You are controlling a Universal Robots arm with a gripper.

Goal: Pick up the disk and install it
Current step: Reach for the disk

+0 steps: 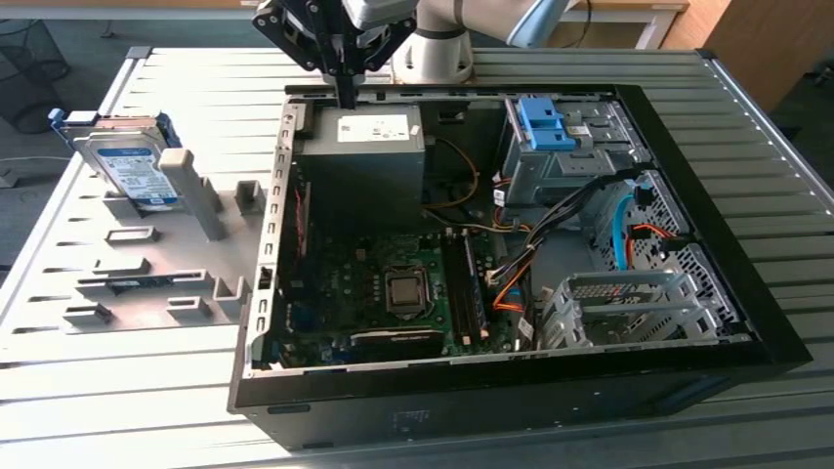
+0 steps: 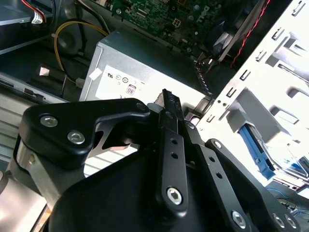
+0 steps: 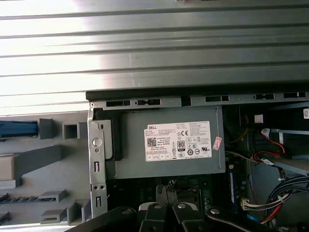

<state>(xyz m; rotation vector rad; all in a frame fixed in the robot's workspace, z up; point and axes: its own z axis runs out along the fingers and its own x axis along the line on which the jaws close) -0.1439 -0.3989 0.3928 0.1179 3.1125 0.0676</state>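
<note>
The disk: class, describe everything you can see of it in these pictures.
The disk is a flat silver-grey metal drive with a white-and-blue label and a blue plastic bracket at its edges. It stands on edge, leaning slightly, in the grey holder at the exterior view's left, outside the computer case. The gripper is apart from it, above the case.

Matte black gripper (image 2: 169,99) of flat bars, pinned by silver screws (image 2: 174,195) (round-headed); pale grey arm (image 1: 437,44), bluish cap (image 1: 537,18) at its two o'clock.
</note>
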